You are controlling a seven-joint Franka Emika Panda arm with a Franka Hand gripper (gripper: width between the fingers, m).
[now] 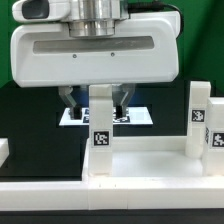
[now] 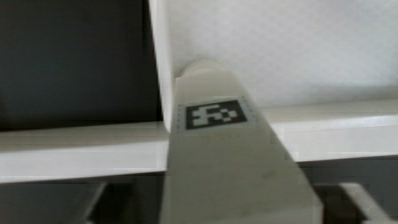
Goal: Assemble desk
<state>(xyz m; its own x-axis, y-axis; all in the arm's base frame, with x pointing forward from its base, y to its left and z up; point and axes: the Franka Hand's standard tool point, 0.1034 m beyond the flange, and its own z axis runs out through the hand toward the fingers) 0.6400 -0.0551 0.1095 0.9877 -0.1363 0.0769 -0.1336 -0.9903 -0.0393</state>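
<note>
The desk's white slab (image 1: 140, 165) lies across the front with its raised rim up. A square white leg (image 1: 100, 125) with a black-and-white tag stands upright in the slab's socket. My gripper (image 1: 97, 107) is over it, its dark fingers (image 1: 71, 101) straddling the leg's top with small gaps on both sides. In the wrist view the leg (image 2: 222, 150) runs up between the jaws of my gripper (image 2: 235, 212), with the slab (image 2: 89, 150) below it. A second tagged leg (image 1: 201, 120) stands in the slab at the exterior view's right.
The marker board (image 1: 140, 116) lies on the black table behind the leg. A white part (image 1: 3, 150) shows at the exterior view's left edge. Green panels stand at the back.
</note>
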